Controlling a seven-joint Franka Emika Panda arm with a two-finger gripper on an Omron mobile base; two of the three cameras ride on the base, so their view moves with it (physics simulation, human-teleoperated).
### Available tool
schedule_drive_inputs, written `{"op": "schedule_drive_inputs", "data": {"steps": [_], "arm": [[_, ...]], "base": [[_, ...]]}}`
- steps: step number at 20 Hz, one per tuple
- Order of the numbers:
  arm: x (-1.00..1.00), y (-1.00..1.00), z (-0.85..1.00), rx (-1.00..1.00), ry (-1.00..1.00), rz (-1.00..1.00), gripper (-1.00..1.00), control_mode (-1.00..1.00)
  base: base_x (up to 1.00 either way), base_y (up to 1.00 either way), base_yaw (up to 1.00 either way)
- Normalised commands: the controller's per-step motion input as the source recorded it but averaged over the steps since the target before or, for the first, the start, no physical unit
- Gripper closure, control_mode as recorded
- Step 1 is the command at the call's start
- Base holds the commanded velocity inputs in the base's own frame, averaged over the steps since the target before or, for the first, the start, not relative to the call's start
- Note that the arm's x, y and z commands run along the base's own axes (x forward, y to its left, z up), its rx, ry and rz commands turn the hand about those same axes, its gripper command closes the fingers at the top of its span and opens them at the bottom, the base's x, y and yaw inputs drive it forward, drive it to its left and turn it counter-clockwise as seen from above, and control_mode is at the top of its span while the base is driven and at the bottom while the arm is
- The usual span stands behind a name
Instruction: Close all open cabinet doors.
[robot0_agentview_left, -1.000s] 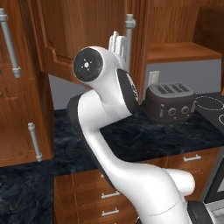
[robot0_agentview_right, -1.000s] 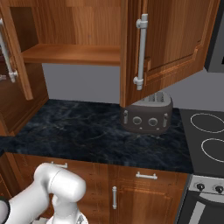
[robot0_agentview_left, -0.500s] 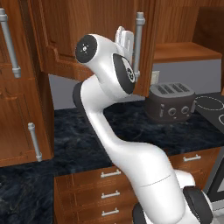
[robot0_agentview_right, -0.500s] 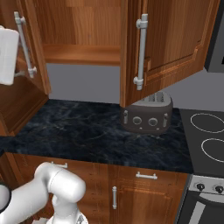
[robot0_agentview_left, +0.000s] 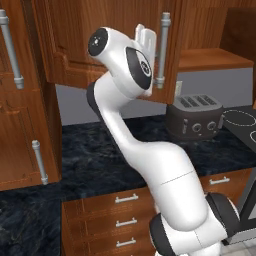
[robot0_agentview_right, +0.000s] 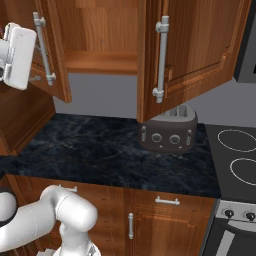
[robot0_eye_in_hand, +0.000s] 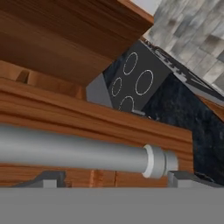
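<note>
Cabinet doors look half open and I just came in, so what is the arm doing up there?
The white arm has its gripper raised against the left cabinet door, right at that door's grey bar handle. In the hand view the handle lies across the frame just above the fingers, very close. That door stands swung out from the cabinet, and so does the right cabinet door above the toaster. Neither is closed yet; whether the fingers actually grip the handle cannot be told.

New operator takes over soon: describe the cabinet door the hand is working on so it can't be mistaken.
Start at the toaster on the dark counter. Two open cabinet doors hang above it; take the left door, farther from the toaster. Unlike the right door, its grey handle has the white gripper right beside it.
</note>
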Motion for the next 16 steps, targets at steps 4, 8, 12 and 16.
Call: {"op": "schedule_drive_inputs", "data": {"steps": [4, 8, 12, 16], "arm": [[0.52, -0.26, -0.13, 0.0, 0.04, -0.08, -1.0, -1.0], [0.52, -0.26, -0.13, 0.0, 0.02, -0.08, -1.0, -1.0], [0.49, -0.25, -0.13, 0.0, 0.0, -0.08, -1.0, -1.0], [0.52, -0.28, -0.19, 0.0, 0.0, -0.06, -1.0, -1.0]], "base": [[0.0, 0.0, 0.0], [0.0, 0.0, 0.0], [0.0, 0.0, 0.0], [0.0, 0.0, 0.0]]}}
